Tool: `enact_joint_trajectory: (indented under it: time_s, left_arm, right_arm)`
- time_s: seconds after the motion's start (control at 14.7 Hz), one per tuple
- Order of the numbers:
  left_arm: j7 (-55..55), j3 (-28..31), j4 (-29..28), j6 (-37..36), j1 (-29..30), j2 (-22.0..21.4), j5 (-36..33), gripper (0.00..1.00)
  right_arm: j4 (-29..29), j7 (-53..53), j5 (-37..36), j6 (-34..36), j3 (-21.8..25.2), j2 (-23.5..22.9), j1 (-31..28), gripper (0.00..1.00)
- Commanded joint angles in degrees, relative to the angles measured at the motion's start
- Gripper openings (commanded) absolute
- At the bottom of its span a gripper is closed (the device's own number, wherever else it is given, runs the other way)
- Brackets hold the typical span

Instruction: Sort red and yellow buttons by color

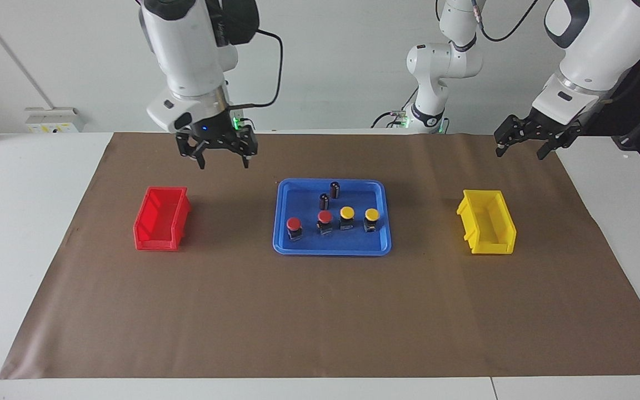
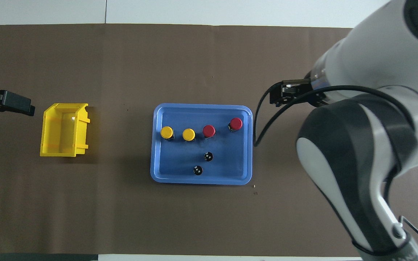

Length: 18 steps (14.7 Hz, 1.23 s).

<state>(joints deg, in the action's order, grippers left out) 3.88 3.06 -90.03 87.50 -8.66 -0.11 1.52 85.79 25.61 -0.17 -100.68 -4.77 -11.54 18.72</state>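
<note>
**Facing view: both grippers raised, all four buttons in the blue tray**

The right gripper (image 1: 223, 157) hangs in the air over the brown paper, above the stretch between the red bin and the blue tray. Its two fingers point down and are spread wide apart, with nothing between them. In the overhead view part of this gripper is hidden by its own arm.

The left gripper (image 1: 526, 145) hangs over the edge of the paper at the left arm's end of the table, above a spot just past the yellow bin. Its fingers are also spread wide and hold nothing.

A blue tray (image 1: 285, 244) lies at the middle of the paper. Four buttons stand in it in a row, along the side of the tray farther from the robots. Counting from the right arm's end, they are a red button (image 1: 293, 224), a second red button (image 1: 324, 218), a yellow button (image 1: 346, 213) and a second yellow button (image 1: 371, 215). The buttons stand close together but apart from one another.

Two small dark cylinders (image 1: 329, 195) stand upright in the same tray, nearer to the robots than the row.

A red bin (image 1: 161, 219) sits on the paper toward the right arm's end, well apart from the tray. A yellow bin (image 1: 486, 222) sits toward the left arm's end, also well apart. Neither bin shows anything inside it.
</note>
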Motion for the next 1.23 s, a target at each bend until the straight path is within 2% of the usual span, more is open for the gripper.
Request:
enact_joint_trajectory:
  time_s: [0.0,0.14,0.34,0.48,0.61,0.82,1.16]
  left_arm:
    - [0.3,0.2,-1.8,-0.1,0.1,-1.6,0.4,1.00]
    - [0.0,0.9,-1.6,0.4,0.8,-1.6,0.4,1.00]
    - [0.0,0.4,-1.3,0.3,1.8,-2.1,0.4,1.00]
    - [0.0,-1.1,-1.5,0.7,4.0,-2.0,0.4,1.00]
    - [0.0,-5.8,-1.6,0.9,8.0,-2.1,0.4,1.00]
    - [-0.1,-6.5,-1.4,0.8,8.7,-2.1,0.9,1.00]
    - [0.0,-6.4,-1.6,0.7,8.0,-2.1,0.9,1.00]
  right_arm:
    - [5.2,6.4,0.5,-12.0,0.2,-4.7,4.6,1.00]
    - [11.8,6.9,0.2,-17.4,0.2,-4.4,5.5,1.00]
    - [17.8,6.7,-1.0,-24.0,0.2,-4.6,5.6,1.00]
    - [19.6,6.2,-1.5,-25.1,0.2,-4.6,5.5,0.98]
    - [21.5,5.9,-1.5,-26.1,0.2,-4.3,5.7,0.89]
    - [22.1,5.6,-3.2,-26.5,0.2,-5.1,6.5,0.76]
    - [23.5,4.7,-4.2,-29.9,0.2,-5.5,6.2,0.72]
